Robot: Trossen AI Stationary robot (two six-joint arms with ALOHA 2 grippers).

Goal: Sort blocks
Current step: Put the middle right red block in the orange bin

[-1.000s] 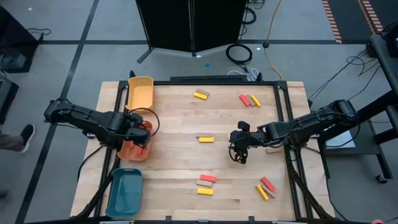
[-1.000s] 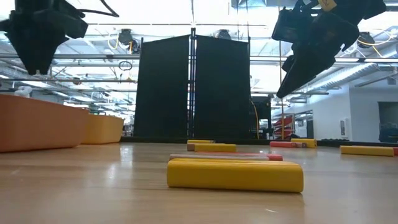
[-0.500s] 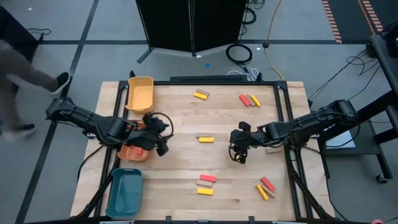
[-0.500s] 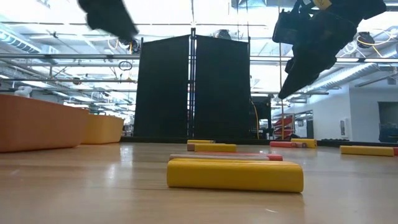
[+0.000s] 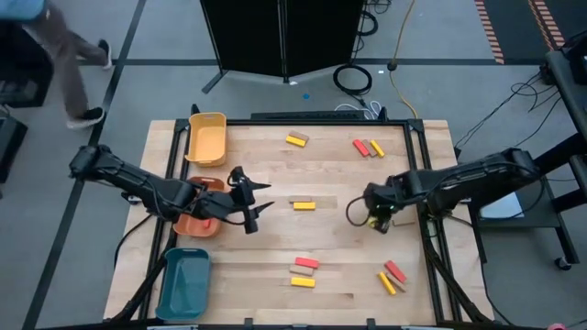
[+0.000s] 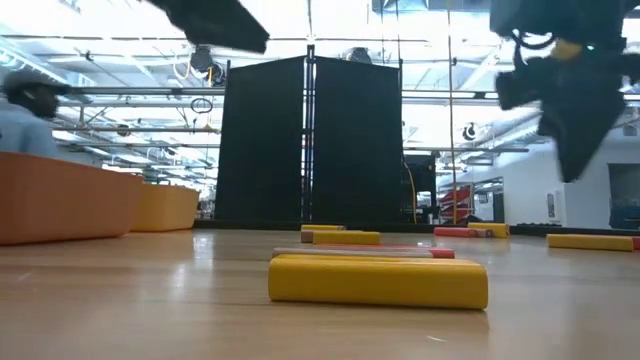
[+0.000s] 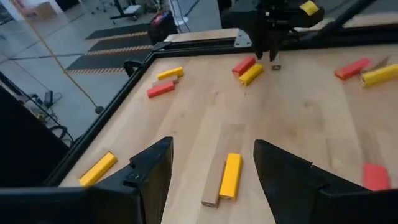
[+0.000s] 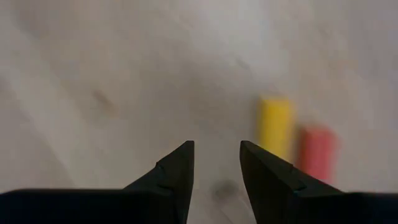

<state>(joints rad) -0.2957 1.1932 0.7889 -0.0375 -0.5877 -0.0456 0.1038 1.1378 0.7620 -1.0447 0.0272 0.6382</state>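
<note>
Small red, yellow and tan blocks lie flat in scattered groups on the wooden table. My left gripper (image 5: 259, 207) stands open above the table's left middle, pointing nearly level toward the right. A yellow block (image 7: 231, 175) beside a tan block (image 7: 211, 188) lies on the table ahead of it; this is the pair (image 5: 303, 204) at the table's middle. My right gripper (image 5: 376, 222) hangs above the table's right part, pointing down, open with a narrow gap and nothing in it. Below it lie a yellow block (image 8: 275, 127) and a red block (image 8: 318, 153).
A yellow tray (image 5: 207, 137), an orange tray (image 5: 194, 224) and a teal tray (image 5: 183, 282) stand along the left edge. More blocks lie at the far side (image 5: 296, 139), far right (image 5: 368, 147), near middle (image 5: 304, 272) and near right (image 5: 392, 276). A person walks past the far left corner.
My left gripper has gone from above the orange tray toward the table's middle and has tipped up from pointing down to nearly level, rolling as it went. My right gripper has moved toward the table's right edge and tipped to point straight down. No block has moved.
</note>
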